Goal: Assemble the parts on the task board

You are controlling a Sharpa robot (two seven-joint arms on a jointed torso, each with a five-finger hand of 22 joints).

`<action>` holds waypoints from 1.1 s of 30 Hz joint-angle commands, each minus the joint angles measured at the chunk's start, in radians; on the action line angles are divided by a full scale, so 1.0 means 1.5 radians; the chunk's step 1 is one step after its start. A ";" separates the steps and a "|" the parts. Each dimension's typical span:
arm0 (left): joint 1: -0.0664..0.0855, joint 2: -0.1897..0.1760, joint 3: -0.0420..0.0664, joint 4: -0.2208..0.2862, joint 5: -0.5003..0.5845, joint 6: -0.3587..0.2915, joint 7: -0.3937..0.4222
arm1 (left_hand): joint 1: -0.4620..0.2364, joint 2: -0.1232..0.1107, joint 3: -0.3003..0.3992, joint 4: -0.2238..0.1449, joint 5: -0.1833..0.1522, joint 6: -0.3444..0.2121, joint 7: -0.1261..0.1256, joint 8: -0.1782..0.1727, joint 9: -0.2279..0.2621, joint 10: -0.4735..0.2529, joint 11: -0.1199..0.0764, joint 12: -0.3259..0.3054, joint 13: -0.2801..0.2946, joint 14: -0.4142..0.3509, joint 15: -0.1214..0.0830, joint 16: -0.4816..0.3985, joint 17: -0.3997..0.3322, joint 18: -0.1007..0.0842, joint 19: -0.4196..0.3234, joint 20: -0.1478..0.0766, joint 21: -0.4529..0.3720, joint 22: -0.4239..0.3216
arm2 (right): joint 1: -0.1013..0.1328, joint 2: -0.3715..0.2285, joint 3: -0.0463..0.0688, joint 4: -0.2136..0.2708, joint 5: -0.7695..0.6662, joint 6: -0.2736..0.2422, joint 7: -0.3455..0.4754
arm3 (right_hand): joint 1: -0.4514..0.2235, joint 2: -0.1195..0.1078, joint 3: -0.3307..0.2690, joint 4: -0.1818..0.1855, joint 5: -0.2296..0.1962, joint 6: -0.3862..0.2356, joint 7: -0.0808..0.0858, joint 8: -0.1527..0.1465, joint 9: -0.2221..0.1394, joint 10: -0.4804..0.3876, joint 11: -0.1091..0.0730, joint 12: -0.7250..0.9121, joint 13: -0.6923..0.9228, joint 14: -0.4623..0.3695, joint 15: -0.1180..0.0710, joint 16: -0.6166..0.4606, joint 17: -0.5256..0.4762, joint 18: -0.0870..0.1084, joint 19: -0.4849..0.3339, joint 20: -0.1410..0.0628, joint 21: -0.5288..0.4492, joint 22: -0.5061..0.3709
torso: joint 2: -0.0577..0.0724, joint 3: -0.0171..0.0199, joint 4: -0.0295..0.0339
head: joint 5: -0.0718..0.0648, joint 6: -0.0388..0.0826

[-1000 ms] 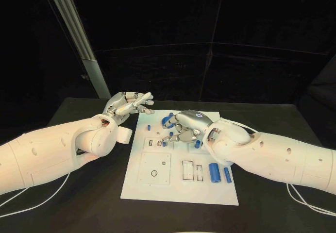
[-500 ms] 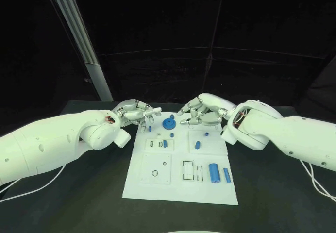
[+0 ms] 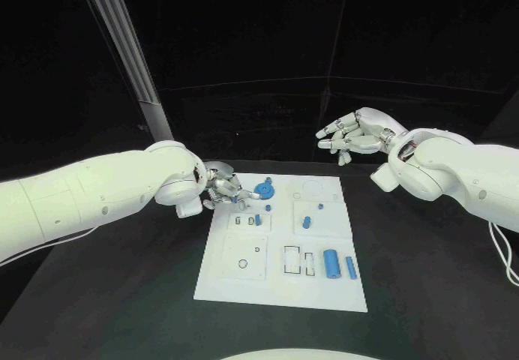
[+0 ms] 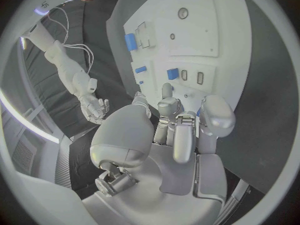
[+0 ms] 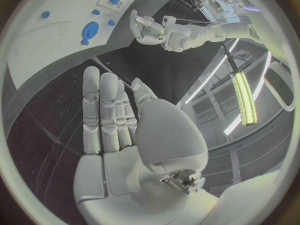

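Observation:
The white task board [image 3: 244, 289] lies mid-table. On it are a round blue part [image 3: 263, 191], small blue pieces [image 3: 305, 222] near the middle and two blue cylinders [image 3: 340, 266] at the near right. My left hand [image 3: 222, 189] is low over the board's far-left corner with its fingers [image 4: 177, 135] curled in. A sliver of blue shows between them, and I cannot tell whether it is held. My right hand [image 3: 352, 133] hangs high beyond the board's far-right corner. Its fingers [image 5: 107, 112] are stretched out and it holds nothing.
The black table [image 3: 433, 255] runs wide on both sides of the board. A pale upright post [image 3: 135, 75] stands behind the table at the far left. Empty outlined slots [image 3: 292, 260] sit in the board's near half.
My right hand has lifted off the board's far middle and swung up and to the right, opening out. My left hand has dropped to the board's far-left corner.

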 commanded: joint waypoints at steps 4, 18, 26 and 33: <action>0.012 0.041 -0.018 -0.027 -0.084 0.065 -0.089 | 0.008 0.013 -0.013 -0.001 -0.002 -0.017 0.000 0.018 0.019 -0.005 -0.001 0.000 0.000 0.071 -0.005 0.002 0.175 -0.015 0.015 0.000 0.020 0.030 | 0.003 0.009 0.000 -0.012 0.042 -0.010 -0.010 | 0.002 -0.006 -0.001 -0.002 0.000 -0.006 -0.003 0.002 -0.002 0.007 0.000 -0.008 -0.007 0.006 0.001 -0.013 -0.004 0.004 0.008 0.001 -0.010 -0.007 | -0.004 0.0028 -0.0007 | 0.002 -0.003; 0.014 0.103 -0.031 -0.069 -0.093 0.056 -0.101 | 0.027 0.028 -0.017 -0.003 -0.001 -0.030 -0.001 0.041 0.043 -0.001 -0.002 0.011 0.014 0.071 -0.006 0.002 0.175 -0.024 0.036 0.000 0.053 0.083 | 0.003 0.019 0.000 -0.021 0.026 -0.009 -0.019 | -0.002 -0.007 -0.004 0.000 0.004 -0.007 -0.004 0.003 -0.002 0.012 -0.001 -0.008 -0.009 0.015 0.000 -0.007 0.009 0.004 0.015 0.001 -0.016 -0.012 | -0.002 0.0019 -0.0022 | 0.006 -0.008; 0.013 0.123 -0.036 -0.082 -0.094 0.058 -0.103 | 0.031 0.025 -0.020 -0.004 -0.001 -0.036 0.000 0.045 0.048 -0.005 -0.001 0.006 0.008 0.071 -0.005 0.002 0.175 -0.024 0.037 0.000 0.054 0.085 | 0.003 0.021 0.000 -0.023 0.015 -0.006 -0.017 | -0.004 -0.007 -0.005 0.001 0.006 -0.006 -0.004 0.004 -0.001 0.013 -0.001 -0.009 -0.009 0.016 0.000 -0.008 0.010 0.004 0.017 0.001 -0.018 -0.013 | -0.001 0.0009 -0.0019 | 0.002 -0.011; 0.009 0.138 -0.037 -0.099 -0.094 0.066 -0.104 | 0.036 0.026 -0.020 -0.006 -0.001 -0.040 0.000 0.047 0.051 -0.009 0.000 0.003 0.005 0.071 -0.005 0.002 0.175 -0.024 0.037 0.000 0.054 0.085 | 0.003 0.025 0.000 -0.026 0.009 0.000 -0.019 | -0.004 -0.007 -0.005 0.002 0.007 -0.006 -0.004 0.004 -0.001 0.013 -0.001 -0.009 -0.009 0.017 0.000 -0.008 0.011 0.004 0.017 0.000 -0.019 -0.014 | -0.001 0.0011 -0.0017 | 0.002 -0.015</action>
